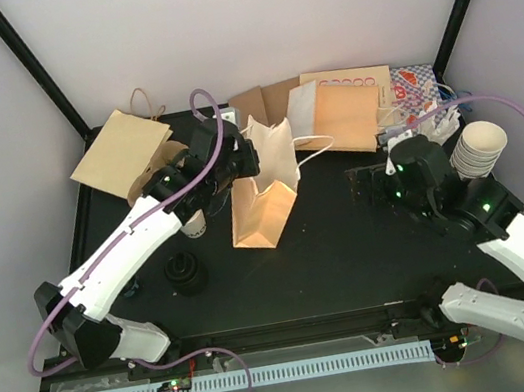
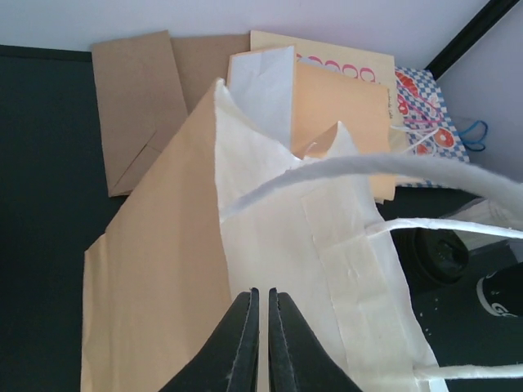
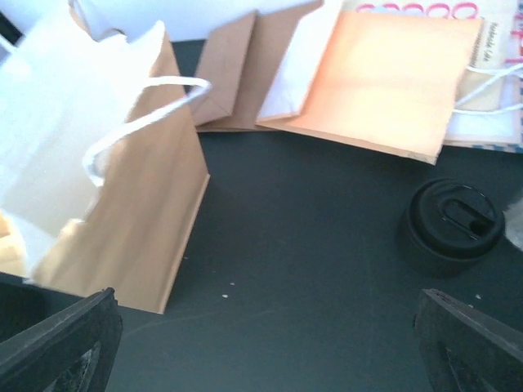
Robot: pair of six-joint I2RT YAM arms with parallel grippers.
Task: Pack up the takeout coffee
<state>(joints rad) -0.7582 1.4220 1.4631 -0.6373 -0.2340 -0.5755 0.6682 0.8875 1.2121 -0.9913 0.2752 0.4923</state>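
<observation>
A brown paper bag [image 1: 262, 206] with a white inside and white cord handles stands open mid-table. My left gripper [image 1: 239, 162] is at its top rim. In the left wrist view its fingers [image 2: 263, 294] are shut to a hairline gap over the bag's white lining [image 2: 327, 245]; I see the bag's paper between them. One takeout coffee [image 3: 452, 226], seen by its black sip lid, stands on the dark table right of the bag [image 3: 139, 212]. My right gripper [image 3: 265, 335] hangs wide open just in front of it, holding nothing [image 1: 381, 180]. A small pale cup [image 1: 193, 226] shows under my left forearm.
Flat paper bags [image 1: 348, 110] lie along the back edge, with a checked one [image 1: 417, 85] at the right. A brown bag [image 1: 122, 150] lies at the back left. Stacked lidless cups [image 1: 477, 148] stand beside the right arm. A black stack [image 1: 186, 270] sits near the left arm.
</observation>
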